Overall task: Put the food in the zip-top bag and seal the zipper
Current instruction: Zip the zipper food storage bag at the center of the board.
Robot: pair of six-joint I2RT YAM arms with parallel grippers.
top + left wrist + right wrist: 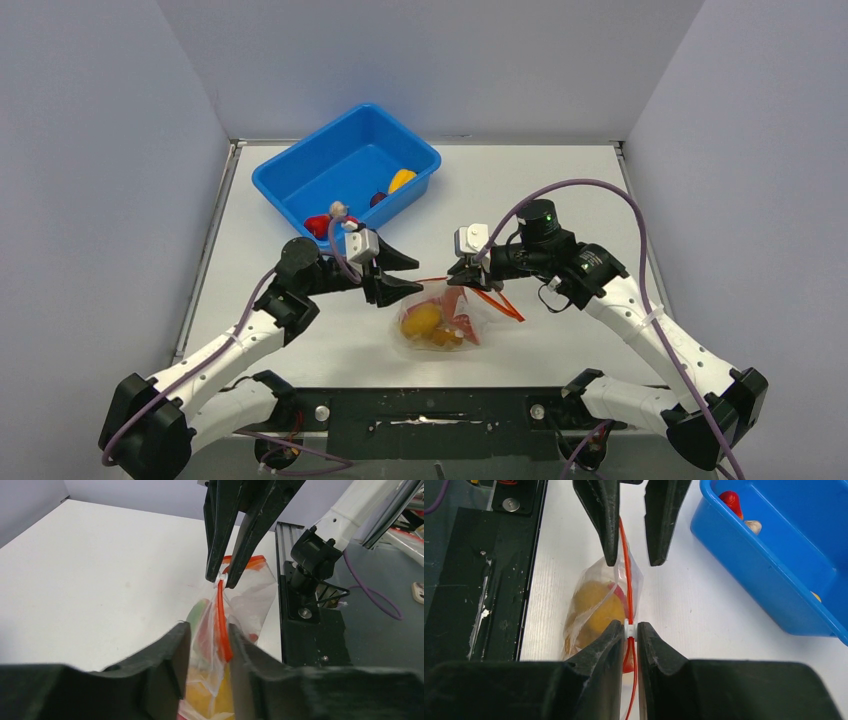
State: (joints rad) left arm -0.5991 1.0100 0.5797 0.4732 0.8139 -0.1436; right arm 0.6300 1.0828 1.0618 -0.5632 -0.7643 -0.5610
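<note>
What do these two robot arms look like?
The left arm and right arm have white links, black joints, and a looping purple cable each. The left tool and right tool are tapered black finger pairs beside small grey boxes. A green light glows on the right arm.

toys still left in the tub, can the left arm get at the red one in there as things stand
Probably yes, once it backs off: the blue tub is open-topped and just beyond the left gripper, with nothing covering the red toy. For now its jaws straddle the zipper.
</note>
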